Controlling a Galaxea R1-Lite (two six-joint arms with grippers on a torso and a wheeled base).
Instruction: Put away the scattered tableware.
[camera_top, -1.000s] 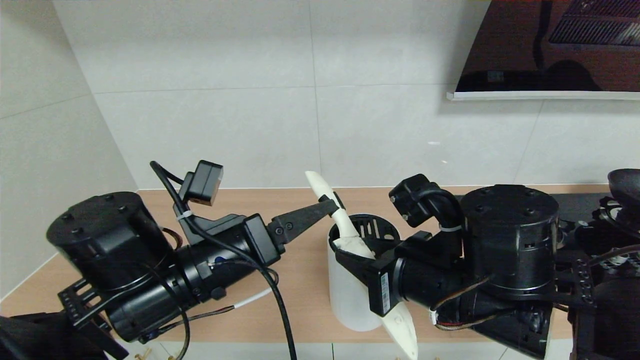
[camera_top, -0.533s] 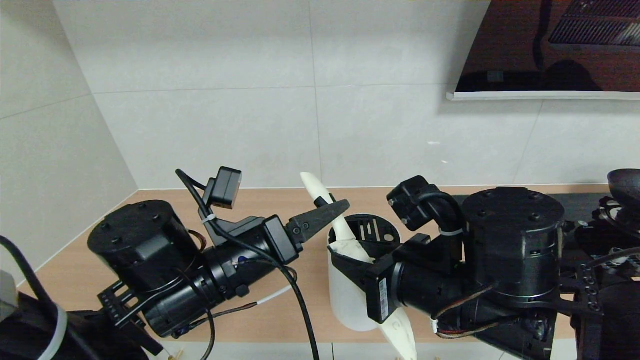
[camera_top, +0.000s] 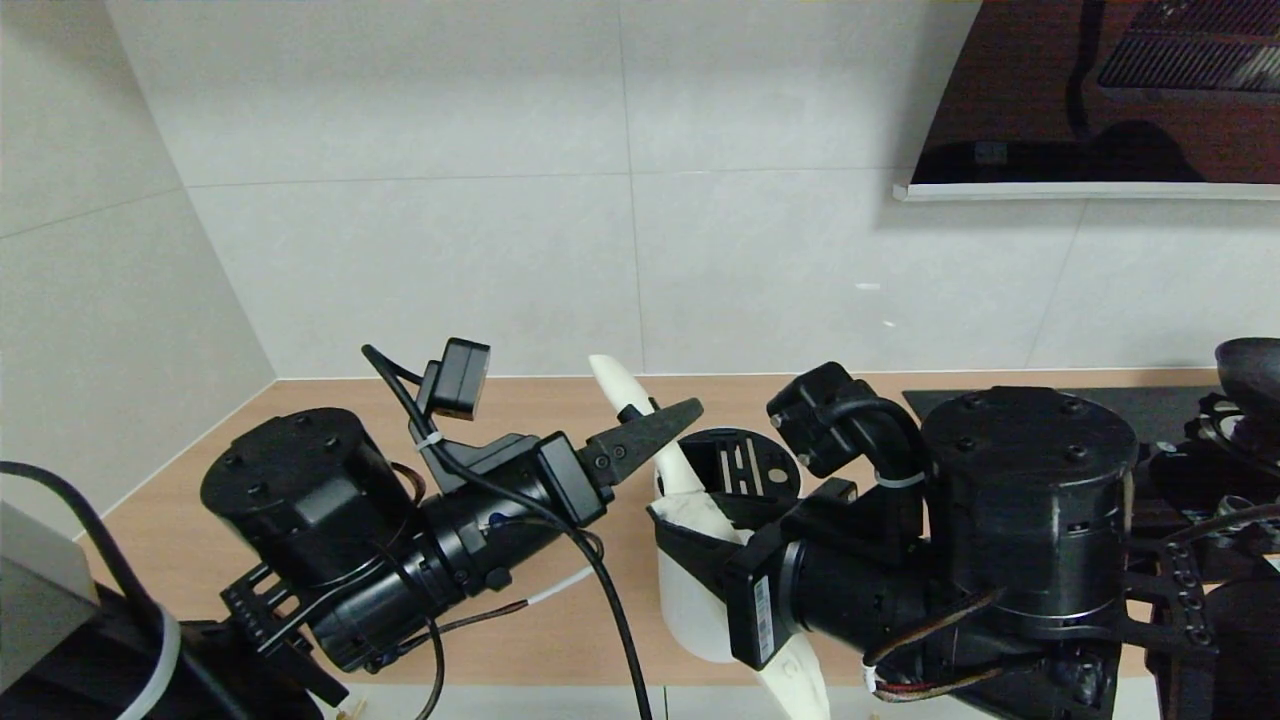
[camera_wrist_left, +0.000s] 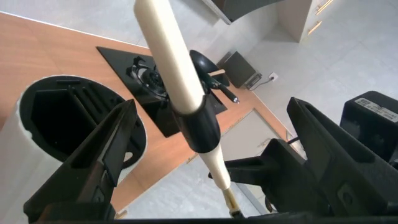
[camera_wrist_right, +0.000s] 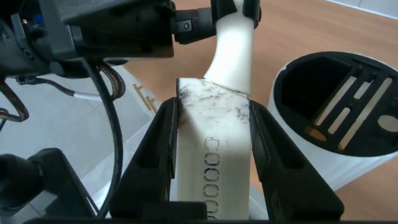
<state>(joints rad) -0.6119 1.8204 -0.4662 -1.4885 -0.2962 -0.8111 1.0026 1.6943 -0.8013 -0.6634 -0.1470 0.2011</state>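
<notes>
A white spatula (camera_top: 612, 383) with a cream handle and a black band is held tilted over the counter. My right gripper (camera_top: 690, 525) is shut on its wide blade (camera_wrist_right: 214, 162), right beside a white utensil holder (camera_top: 690, 600) with a black slotted insert (camera_wrist_right: 336, 106). The spatula's tip pokes out below that gripper. My left gripper (camera_wrist_left: 211, 112) stands open around the handle (camera_wrist_left: 168, 50), one finger (camera_top: 650, 425) on each side and neither touching it. The holder (camera_wrist_left: 62, 118) lies just below the handle.
The holder stands on a wooden counter (camera_top: 560, 600) against a tiled wall. A black cooktop (camera_top: 1000, 398) with a dark pan (camera_top: 1250, 360) lies at the right, under a range hood (camera_top: 1100, 100). Open counter stretches to the left.
My left arm has swung in to the right, bringing its fingers further along the handle. The right gripper and the spatula have shifted slightly left and down.
</notes>
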